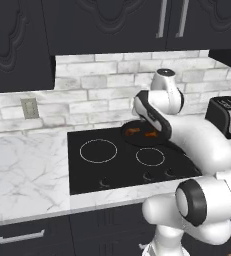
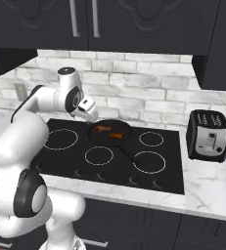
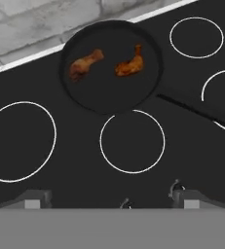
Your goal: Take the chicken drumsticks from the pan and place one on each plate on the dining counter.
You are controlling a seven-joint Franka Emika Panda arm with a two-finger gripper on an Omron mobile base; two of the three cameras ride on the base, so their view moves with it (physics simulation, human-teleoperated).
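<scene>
Black stove point(image 2: 114, 156) in a marble table point(image 1: 22, 170), brick wall point(image 2: 148, 93) behind; jaws open above the pan point(image 3: 111, 65) holding two drumsticks point(image 3: 131, 63).

Light is soft & even, no strong source to pick out. White grey-veined marble worktop point(image 1: 22, 175) and pale brick wall point(image 2: 134, 93) look bright; dark cabinets point(image 1: 17, 45) above look almost black, w/ little detail. Flat black stove top point(image 3: 75, 165) has no glare, just crisp white rings. Shiny white robot arm point(image 1: 207, 145) has soft grey shading underneath. Faint shadows only. All pics a bit grainy & soft, hand view blurriest. No bending at edges.
</scene>
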